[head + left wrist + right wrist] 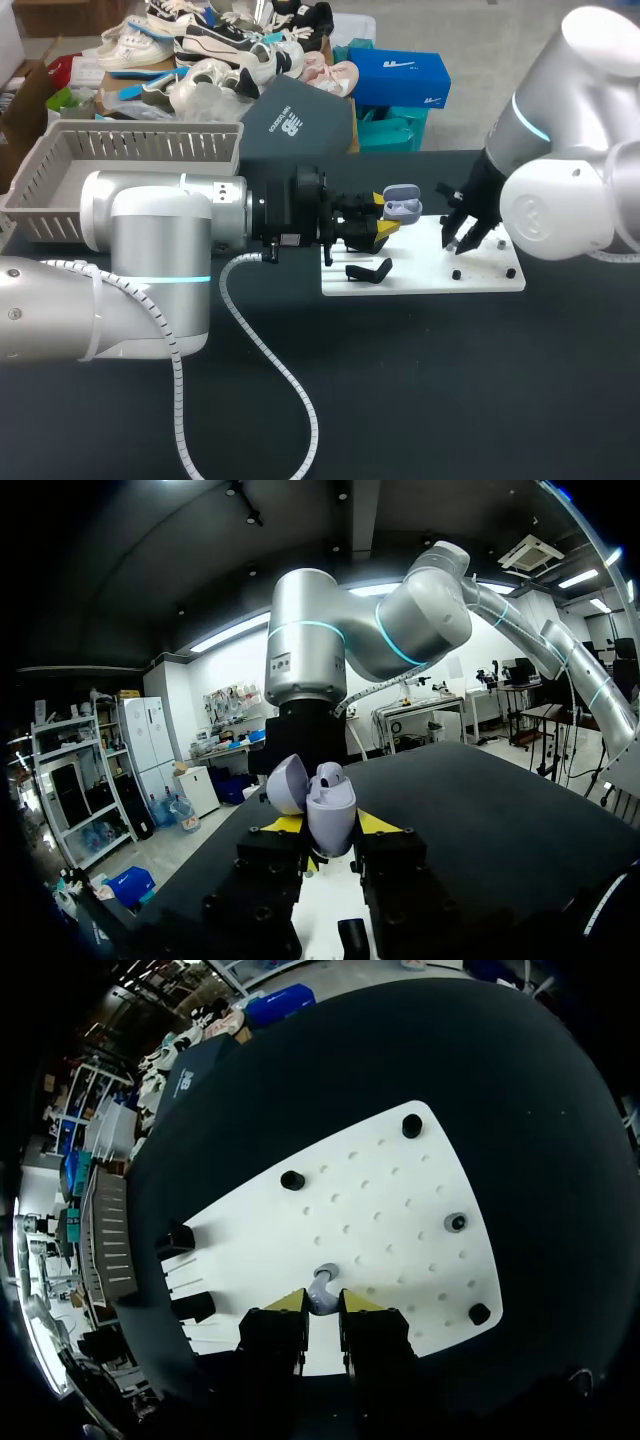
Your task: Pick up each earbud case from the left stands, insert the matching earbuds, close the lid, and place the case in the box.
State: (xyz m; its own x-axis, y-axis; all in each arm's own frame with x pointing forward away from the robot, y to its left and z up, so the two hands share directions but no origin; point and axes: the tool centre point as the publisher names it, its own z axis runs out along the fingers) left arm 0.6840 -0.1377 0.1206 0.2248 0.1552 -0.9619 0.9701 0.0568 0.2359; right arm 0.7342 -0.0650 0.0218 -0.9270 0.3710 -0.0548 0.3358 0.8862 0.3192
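Our left gripper [328,826] pinches the smooth, rounded lilac case [331,805], its lid open, over the flat white perforated board [400,1210]. Our right gripper [323,1303] pinches a small glossy earbud [324,1280] on that board.

Dark table [450,380], white board [480,275], perhaps basket [60,160]

- 1 earbud case [402,203]
- 2 earbuds [323,1284]
- 1 white board [485,278]
- 2 blk stands [175,1241] [191,1307]
- 4 blk pegs [412,1126] [292,1180] [456,1222] [480,1313]
- 1 grey basket [60,152]
- 2 arms [150,240] [565,195] w/ 2 grippers [386,229] [458,243]
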